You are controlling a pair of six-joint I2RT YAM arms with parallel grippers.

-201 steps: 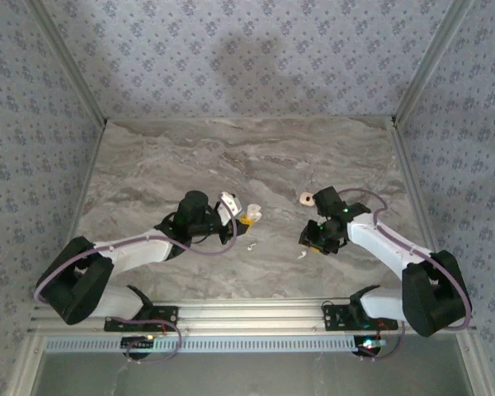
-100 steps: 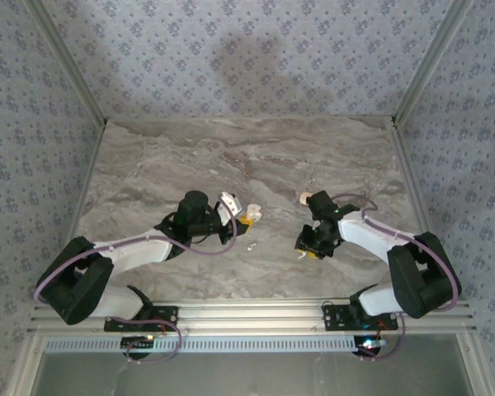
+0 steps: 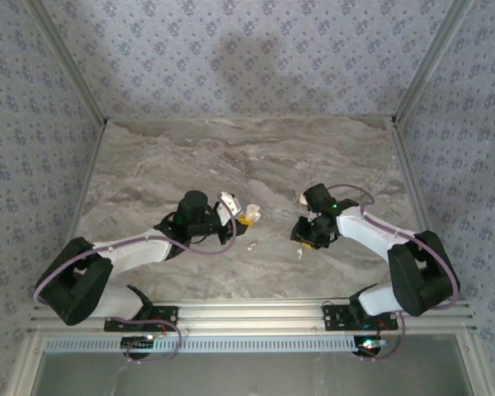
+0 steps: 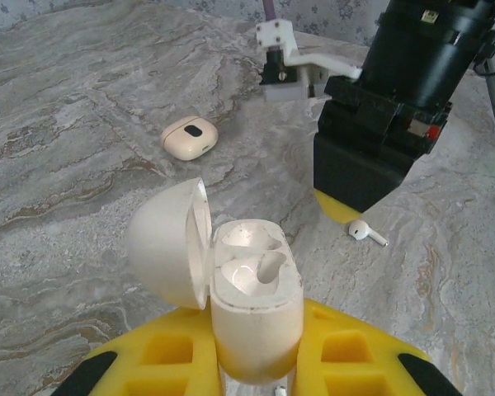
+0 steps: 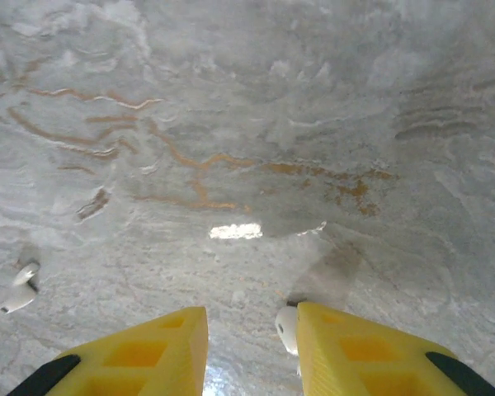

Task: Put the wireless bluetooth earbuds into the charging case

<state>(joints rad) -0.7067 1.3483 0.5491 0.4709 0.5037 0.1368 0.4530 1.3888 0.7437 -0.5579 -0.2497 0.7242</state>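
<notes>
My left gripper [image 4: 256, 334] is shut on an open white charging case [image 4: 252, 285], held upright with its lid swung left; both sockets look empty. In the top view this gripper [image 3: 246, 217] sits mid-table. My right gripper [image 5: 252, 342] points down close over the marble, jaws apart, and one white earbud [image 5: 287, 328] lies on the table below its right finger. In the left wrist view that earbud [image 4: 365, 232] lies on the table under the right gripper [image 4: 346, 210]. Another earbud [image 5: 21, 287] lies off to the left, also visible from above [image 3: 252, 246].
A small closed peach-tan case with a dark spot [image 4: 190, 138] lies on the marble beyond the held case, beside the right wrist [image 3: 304, 198] in the top view. Patterned walls and metal rails enclose the table [image 3: 231, 157].
The right arm swung its wrist left and lowered the gripper toward the earbud near the table's front. Its jaws narrowed a little. The left arm and held case stayed still.
</notes>
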